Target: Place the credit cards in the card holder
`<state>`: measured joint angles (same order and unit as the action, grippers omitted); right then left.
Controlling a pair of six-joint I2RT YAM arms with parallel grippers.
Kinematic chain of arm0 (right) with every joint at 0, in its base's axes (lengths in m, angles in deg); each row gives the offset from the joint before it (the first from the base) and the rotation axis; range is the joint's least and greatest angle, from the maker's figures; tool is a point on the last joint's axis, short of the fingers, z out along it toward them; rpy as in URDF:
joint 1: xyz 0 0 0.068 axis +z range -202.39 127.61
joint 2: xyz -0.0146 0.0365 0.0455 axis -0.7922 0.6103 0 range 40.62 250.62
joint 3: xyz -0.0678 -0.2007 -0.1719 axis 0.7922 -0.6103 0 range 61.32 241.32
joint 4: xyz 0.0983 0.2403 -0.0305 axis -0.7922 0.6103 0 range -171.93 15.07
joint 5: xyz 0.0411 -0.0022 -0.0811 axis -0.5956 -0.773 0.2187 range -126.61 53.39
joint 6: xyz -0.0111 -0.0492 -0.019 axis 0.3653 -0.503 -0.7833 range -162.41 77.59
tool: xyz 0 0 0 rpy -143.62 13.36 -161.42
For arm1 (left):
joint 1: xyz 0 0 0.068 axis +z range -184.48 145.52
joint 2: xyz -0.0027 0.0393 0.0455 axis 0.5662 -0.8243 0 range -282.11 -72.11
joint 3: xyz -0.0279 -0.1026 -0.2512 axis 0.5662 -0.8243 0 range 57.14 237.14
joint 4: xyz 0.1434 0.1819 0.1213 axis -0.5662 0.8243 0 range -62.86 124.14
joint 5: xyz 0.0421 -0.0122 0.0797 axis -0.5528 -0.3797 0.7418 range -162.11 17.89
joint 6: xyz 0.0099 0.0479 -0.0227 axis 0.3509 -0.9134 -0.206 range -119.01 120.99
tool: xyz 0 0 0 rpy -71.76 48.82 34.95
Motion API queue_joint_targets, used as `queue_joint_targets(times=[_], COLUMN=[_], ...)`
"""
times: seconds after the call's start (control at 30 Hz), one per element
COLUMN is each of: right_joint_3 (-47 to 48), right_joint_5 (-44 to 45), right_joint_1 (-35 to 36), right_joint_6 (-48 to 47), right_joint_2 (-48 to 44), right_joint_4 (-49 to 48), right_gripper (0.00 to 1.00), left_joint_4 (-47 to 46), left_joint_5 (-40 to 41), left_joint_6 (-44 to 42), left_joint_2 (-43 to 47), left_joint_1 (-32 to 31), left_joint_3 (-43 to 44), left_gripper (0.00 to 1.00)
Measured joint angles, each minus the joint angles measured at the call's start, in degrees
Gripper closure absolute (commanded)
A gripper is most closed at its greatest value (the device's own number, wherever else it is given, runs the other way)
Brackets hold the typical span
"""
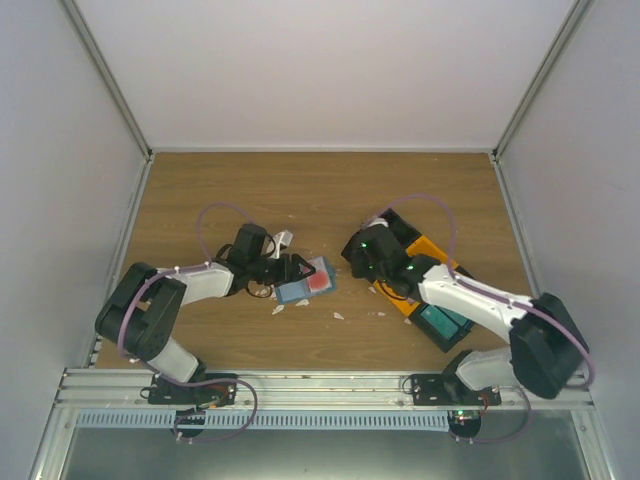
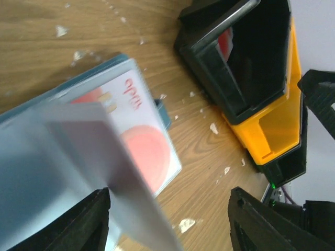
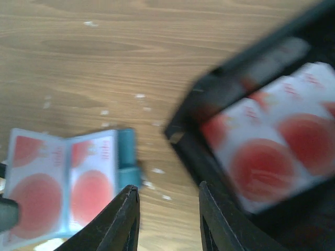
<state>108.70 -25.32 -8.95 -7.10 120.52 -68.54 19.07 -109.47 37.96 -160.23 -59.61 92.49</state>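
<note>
The loose credit cards [image 3: 272,151], thin white plastic with red discs, lie in a black open plastic bin [image 3: 180,133] just right of the desk's middle. The right claw [image 3: 168,222] hangs at that bin's rim, fingers parted a little, nothing between them. From the claw the cards sit ahead and to its right, side by side, long sides slanting. I'd judge a grab means shifting in over the bin wall, and the right arm is plainly the nearer.

The flat dull-blue card holder [image 1: 305,280] lies open near the desk's middle, a touch toward the near edge, its long axis running roughly between the left and right edges. The left claw [image 2: 170,222] is at it with fingers spread wide, a clear flap slanting between them.

From overhead the right arm hides the bin's cards. The right wrist view shows them, blurred, and also two red-disc cards already in the holder's pockets.
</note>
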Motion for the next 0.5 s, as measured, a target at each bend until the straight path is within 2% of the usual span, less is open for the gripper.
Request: queue_joint_targets(times=[0.27,0.5], right_joint_3=[-5.9,-7.8], right_joint_5=[5.6,5.3], right_joint_1=[-10.4,-16.3], right_joint_6=[3.1,3.8], right_joint_2=[-14.5,-14.5], right_joint_4=[12.2,17.6], right_gripper=[0.66,0.68], left_joint_4=[-6.7,-9.2], left_joint_5=[-2.0,-3.3], left_joint_6=[1.3,2.0], left_joint_2=[-10.1,-11.6], left_joint_1=[-1.9,-2.2], left_joint_3=[4.6,5.1], left_gripper=[0.31,0.30])
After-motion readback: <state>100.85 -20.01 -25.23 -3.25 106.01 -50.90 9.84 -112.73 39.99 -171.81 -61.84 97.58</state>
